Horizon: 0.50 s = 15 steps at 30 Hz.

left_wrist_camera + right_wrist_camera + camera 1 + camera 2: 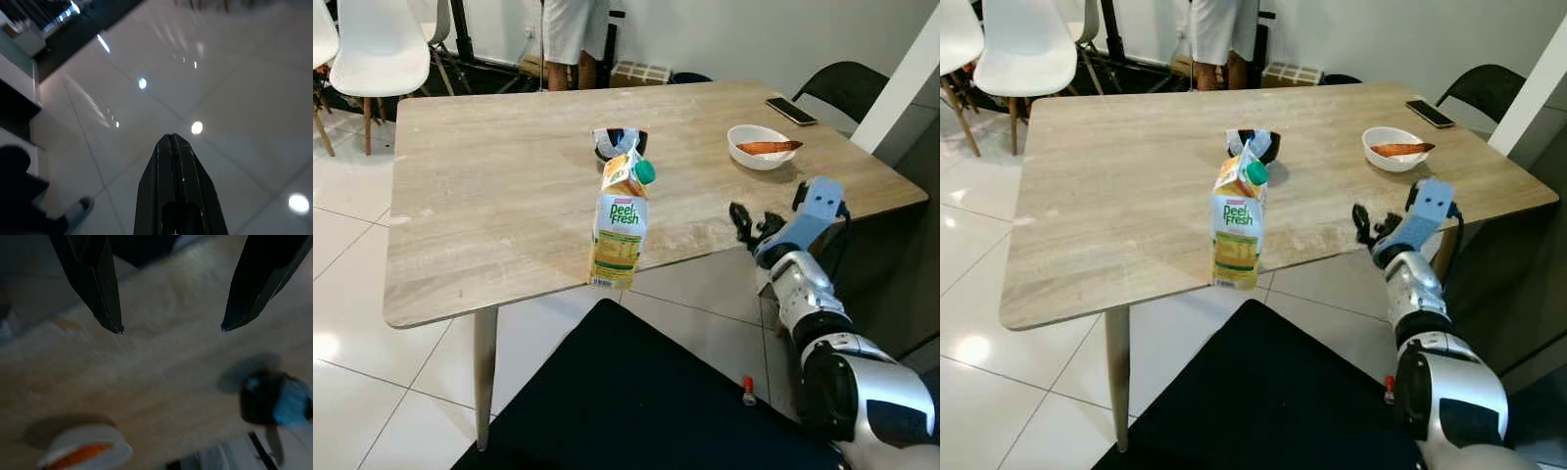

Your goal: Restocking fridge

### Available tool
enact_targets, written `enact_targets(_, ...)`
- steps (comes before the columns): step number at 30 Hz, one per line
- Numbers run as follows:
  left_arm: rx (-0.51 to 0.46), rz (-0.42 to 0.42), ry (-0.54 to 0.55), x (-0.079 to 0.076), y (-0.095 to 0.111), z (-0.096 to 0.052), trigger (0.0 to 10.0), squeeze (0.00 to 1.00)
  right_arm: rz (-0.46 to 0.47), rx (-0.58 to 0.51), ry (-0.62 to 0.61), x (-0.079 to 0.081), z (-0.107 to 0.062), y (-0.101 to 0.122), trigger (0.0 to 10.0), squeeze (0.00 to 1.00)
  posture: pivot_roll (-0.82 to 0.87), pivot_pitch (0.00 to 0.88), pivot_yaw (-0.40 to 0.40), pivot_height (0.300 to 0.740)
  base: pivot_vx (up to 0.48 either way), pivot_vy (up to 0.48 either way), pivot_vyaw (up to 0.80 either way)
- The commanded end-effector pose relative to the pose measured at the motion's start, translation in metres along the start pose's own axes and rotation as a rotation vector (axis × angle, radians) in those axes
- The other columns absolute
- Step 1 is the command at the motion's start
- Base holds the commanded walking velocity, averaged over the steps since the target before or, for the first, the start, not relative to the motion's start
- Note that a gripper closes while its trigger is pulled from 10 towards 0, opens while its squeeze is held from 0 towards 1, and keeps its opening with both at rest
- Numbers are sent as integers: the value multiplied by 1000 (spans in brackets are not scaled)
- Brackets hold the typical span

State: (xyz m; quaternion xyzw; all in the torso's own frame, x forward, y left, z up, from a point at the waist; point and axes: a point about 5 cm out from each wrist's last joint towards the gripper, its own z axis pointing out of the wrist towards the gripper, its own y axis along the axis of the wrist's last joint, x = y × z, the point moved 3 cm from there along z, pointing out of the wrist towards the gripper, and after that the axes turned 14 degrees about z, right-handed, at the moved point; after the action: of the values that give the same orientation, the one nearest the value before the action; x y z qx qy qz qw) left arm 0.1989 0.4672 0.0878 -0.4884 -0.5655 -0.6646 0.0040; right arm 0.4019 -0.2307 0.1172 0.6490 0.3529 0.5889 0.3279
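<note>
Where table (460,294) ends, juice carton (619,227).

The surface (489,196) is pale beige wood with a faint grey grain. The juice carton (620,227) is white and yellow-orange, with green lettering and a green cap. Beyond it sits a black bowl (621,143) holding something white and pale blue. The other bowl (759,147) is white with an orange-red piece inside. The phone (791,111) is black with a light edge. The right arm is silver and black, with a light blue block at the wrist and black jaws. The floor (352,323) is glossy white tile with thin grey joints. The chairs (380,49) are white on wooden legs.
</note>
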Motion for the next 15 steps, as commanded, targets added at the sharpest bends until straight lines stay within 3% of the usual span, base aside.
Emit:
enact_targets(1, 104, -9, -153, -40, -33, -20, 10000, 0, -5, 78, -70, -18, -11, -25, 10000, 0, -30, 27, -102, 740, 0, 0, 0)
enact_targets(2, 104, -9, -153, -40, -33, -20, 10000, 0, -5, 78, -70, -18, -11, -25, 10000, 0, -30, 27, -102, 740, 0, 0, 0)
enact_targets(3, 155, -1, -253, -65, -51, -36, 10000, 0, -18, 128, -93, -26, -18, -42, 10000, 0, -22, 26, -97, 740, 0, 0, 0)
enact_targets(4, 155, -1, -253, -65, -51, -36, 10000, 0, -18, 128, -93, -26, -18, -42, 10000, 0, -22, 26, -97, 740, 0, 0, 0)
enact_targets(8, 211, -24, -429, -113, -72, -69, 10000, 0, -36, 240, -130, -38, -34, -76, 10000, 0, -22, 26, -97, 740, 0, 0, 0)
enact_targets(9, 214, -51, -477, -126, -73, -77, 10000, 0, -48, 290, -123, -39, -41, -90, 10000, 0, -22, 26, -97, 740, 0, 0, 0)
enact_targets(10, 214, -51, -477, -126, -73, -77, 10000, 0, -48, 290, -123, -39, -41, -90, 10000, 0, -22, 26, -97, 740, 0, 0, 0)
enact_targets(11, 220, -73, -550, -144, -74, -89, 10000, 0, -69, 348, -111, -40, -48, -105, 10000, 0, -22, 26, -97, 740, 0, 0, 0)
enact_targets(12, 220, -73, -550, -144, -74, -89, 10000, 0, -69, 348, -111, -40, -48, -105, 10000, 0, -22, 26, -97, 740, 0, 0, 0)
enact_targets(14, 239, -123, -669, -182, -72, -113, 10000, 0, -139, 501, -63, -42, -71, -143, 10000, 0, -18, 32, -96, 740, 0, 0, 0)
enact_targets(15, 245, -139, -693, -191, -70, -120, 10000, 0, -158, 542, -51, -42, -79, -154, 10000, 0, -18, 33, -95, 740, 0, 0, 0)
